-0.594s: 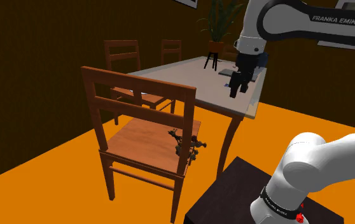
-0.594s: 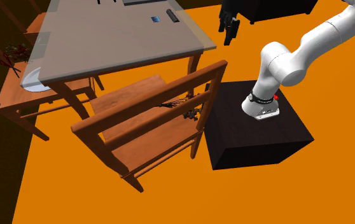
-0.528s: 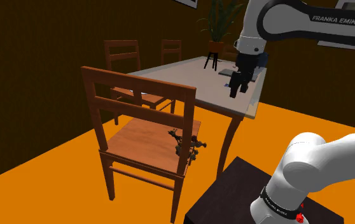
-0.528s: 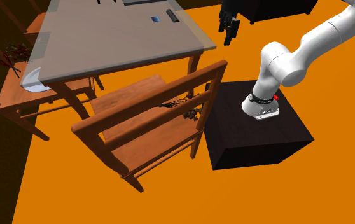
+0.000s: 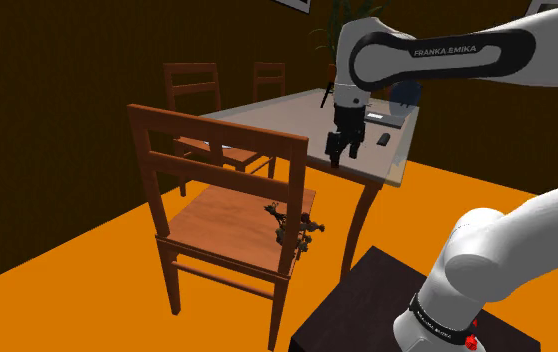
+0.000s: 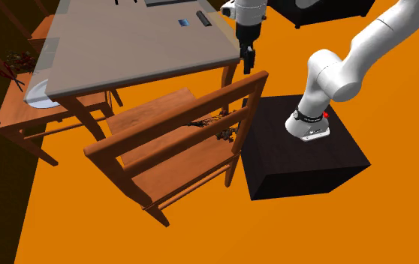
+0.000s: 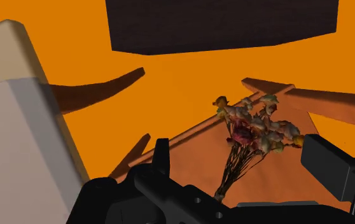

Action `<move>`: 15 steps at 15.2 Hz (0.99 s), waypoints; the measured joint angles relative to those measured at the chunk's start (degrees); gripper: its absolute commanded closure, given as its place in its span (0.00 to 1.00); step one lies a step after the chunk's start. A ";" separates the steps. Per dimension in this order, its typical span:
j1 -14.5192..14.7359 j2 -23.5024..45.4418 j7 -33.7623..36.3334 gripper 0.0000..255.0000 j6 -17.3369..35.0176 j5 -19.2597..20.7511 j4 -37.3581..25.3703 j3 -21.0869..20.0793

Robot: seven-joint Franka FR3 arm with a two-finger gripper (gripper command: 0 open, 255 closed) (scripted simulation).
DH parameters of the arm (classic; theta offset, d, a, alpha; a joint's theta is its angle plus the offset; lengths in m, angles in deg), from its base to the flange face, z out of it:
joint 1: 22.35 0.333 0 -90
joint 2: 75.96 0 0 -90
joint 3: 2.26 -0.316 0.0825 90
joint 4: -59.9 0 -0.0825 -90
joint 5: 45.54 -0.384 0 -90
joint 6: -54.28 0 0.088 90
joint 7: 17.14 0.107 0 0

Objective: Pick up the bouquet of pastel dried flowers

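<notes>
The bouquet (image 5: 297,232) is a small bunch of dried flowers with thin dark stems. It lies on the seat of the near wooden chair (image 5: 235,215), its heads poking out past the backrest. From the second exterior view the bouquet (image 6: 217,129) sits at the chair's (image 6: 163,146) back edge, close to the stand. My gripper (image 5: 339,158) hangs open at the table's near corner, well above the bouquet and apart from it. In the wrist view the pastel flower heads (image 7: 256,127) lie below the gripper (image 7: 240,154), whose fingers hold nothing.
The grey-topped table (image 5: 287,120) is right beside the gripper, its corner (image 6: 234,52) under the hand. A potted plant (image 5: 342,40) and small dark items (image 6: 202,18) stand on it. More chairs (image 5: 192,85) are behind. The dark stand (image 6: 298,157) adjoins the chair.
The arm has swung toward the shoulder view's left and lower, carrying the gripper from beyond the table's corner to just above that corner, nearer the chair. The bouquet has not moved.
</notes>
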 measured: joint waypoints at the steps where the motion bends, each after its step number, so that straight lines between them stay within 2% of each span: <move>1: 0.04 2.33 0.60 0.00 1.02 -0.12 -0.53 -0.25; 9: 0.52 21.17 5.53 0.00 7.89 -0.77 -6.29 -2.18; 15: 0.88 35.34 8.54 0.00 10.49 -0.77 -13.22 -2.89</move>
